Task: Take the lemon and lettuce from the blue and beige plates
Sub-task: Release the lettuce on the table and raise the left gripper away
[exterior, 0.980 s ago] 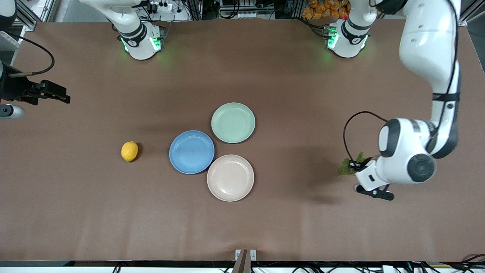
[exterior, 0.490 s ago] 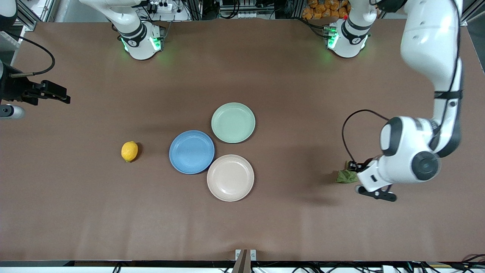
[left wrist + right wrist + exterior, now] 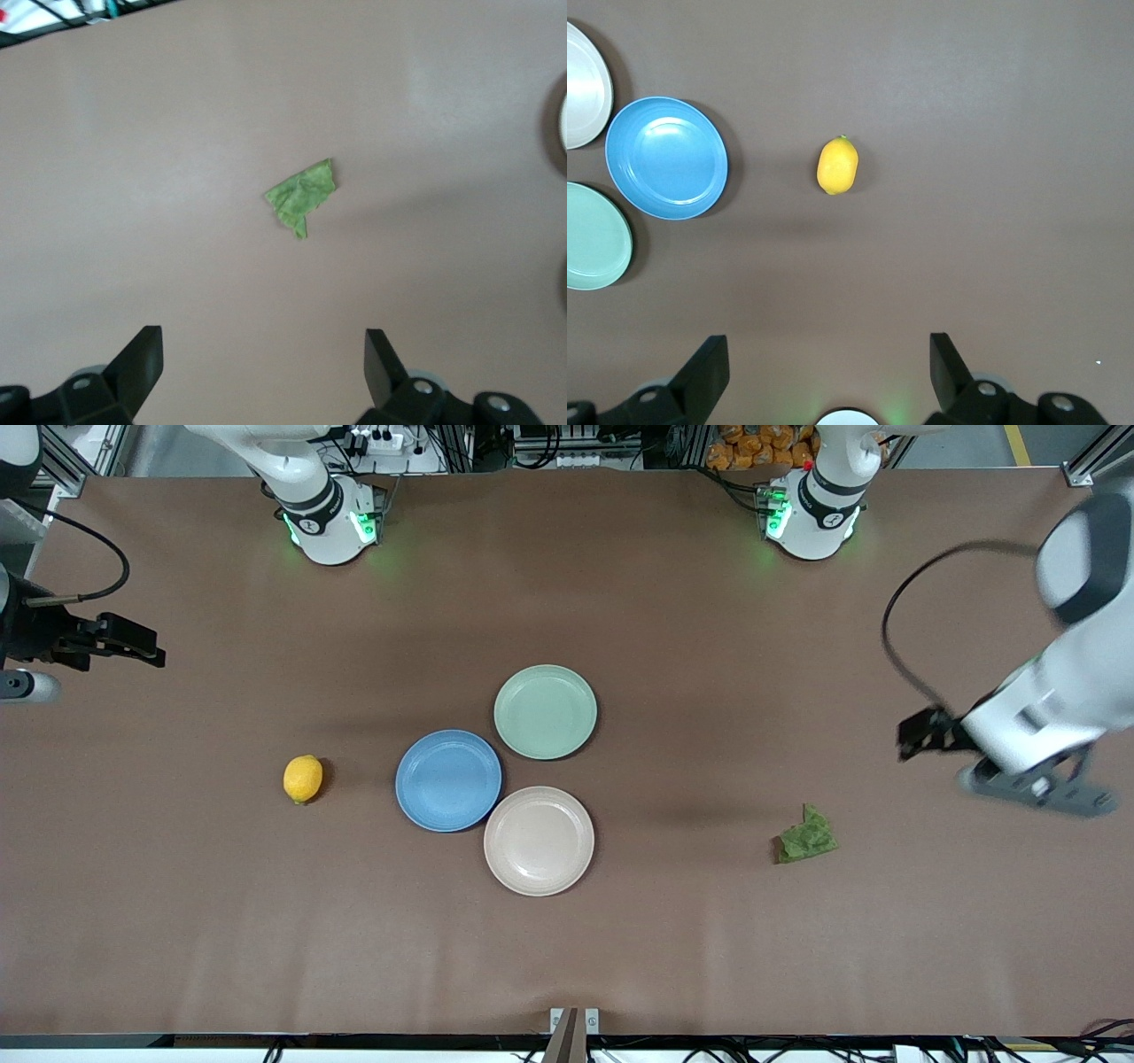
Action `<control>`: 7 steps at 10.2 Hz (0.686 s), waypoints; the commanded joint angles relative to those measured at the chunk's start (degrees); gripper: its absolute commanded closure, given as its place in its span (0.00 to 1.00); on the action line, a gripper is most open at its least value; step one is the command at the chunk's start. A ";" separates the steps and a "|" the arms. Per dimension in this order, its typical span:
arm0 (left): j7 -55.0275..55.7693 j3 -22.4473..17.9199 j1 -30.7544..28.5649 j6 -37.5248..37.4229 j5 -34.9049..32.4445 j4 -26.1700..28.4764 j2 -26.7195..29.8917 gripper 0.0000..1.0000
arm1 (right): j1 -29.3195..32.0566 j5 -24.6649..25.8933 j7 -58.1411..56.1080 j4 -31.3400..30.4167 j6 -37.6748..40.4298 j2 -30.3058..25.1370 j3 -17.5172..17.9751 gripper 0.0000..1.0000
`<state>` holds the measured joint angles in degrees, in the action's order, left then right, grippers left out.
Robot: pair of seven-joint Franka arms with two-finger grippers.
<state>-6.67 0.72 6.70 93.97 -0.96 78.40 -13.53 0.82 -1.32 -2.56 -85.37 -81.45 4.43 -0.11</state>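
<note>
Front view, left gripper [image 3: 921, 737] blurred, right gripper [image 3: 133, 645] partly cropped.

Bright, even overhead light on the brown matte table [image 3: 177, 921]; soft shadows beside the yellow oval lemon [image 3: 303, 779]; the left arm's white gripper [image 3: 1019, 766] is motion-blurred; left wrist view looks washed out.

A green plate [image 3: 545, 711] sits on the brown table [image 3: 673, 948], empty, farther from the front camera than the table's middle; orange fruit [image 3: 753, 447] is piled just off the table's edge
</note>
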 commanded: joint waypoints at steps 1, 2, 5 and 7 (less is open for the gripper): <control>-0.10 0.25 -1.95 -3.43 -0.53 2.46 5.60 0.00 | -0.11 0.71 -0.35 -0.67 0.06 -0.83 0.02 0.00; 0.16 0.25 -2.21 -5.53 -0.53 2.37 6.67 0.00 | -0.03 0.71 -0.43 -0.67 0.06 -0.83 0.02 0.00; -0.45 0.24 -3.79 -7.56 -0.62 2.98 10.10 0.00 | -0.11 0.71 -0.43 -0.67 0.15 -0.91 0.02 0.00; 0.16 0.77 -5.20 -7.57 -0.71 3.86 11.59 0.00 | -0.11 0.62 -0.43 -0.67 0.15 -0.83 0.02 0.00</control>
<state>-6.68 0.64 2.73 86.64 -0.96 79.83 -4.55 0.81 -1.32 -2.56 -85.38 -81.45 4.42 -0.12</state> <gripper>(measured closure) 0.000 0.000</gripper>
